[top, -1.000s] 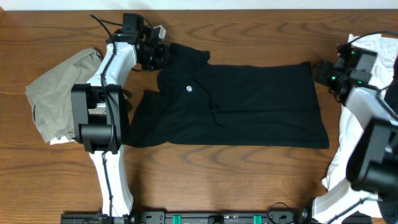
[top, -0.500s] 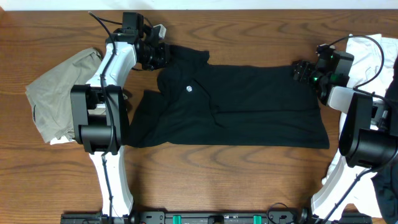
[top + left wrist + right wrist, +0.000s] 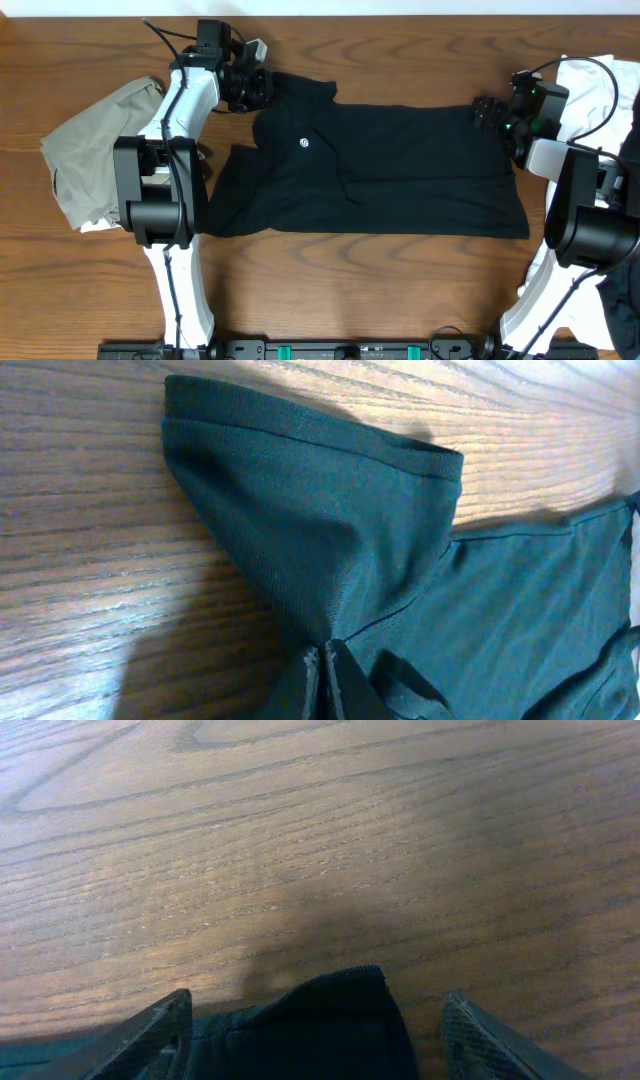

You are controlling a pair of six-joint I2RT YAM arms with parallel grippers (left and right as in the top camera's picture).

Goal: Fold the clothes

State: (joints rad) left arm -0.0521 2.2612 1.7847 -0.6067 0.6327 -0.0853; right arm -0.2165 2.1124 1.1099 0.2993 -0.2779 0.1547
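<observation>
Left claw pressed together, pinching sleeve of black short-sleeved fabric shirt; right claw spread, straddling shirt's hem corner on wooden tabletop.

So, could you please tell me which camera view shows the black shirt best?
The overhead view: the whole black shirt lies spread there. The left wrist view shows only part of its body and its sleeve, pinched by the left gripper; the right wrist view, just one corner.
</observation>
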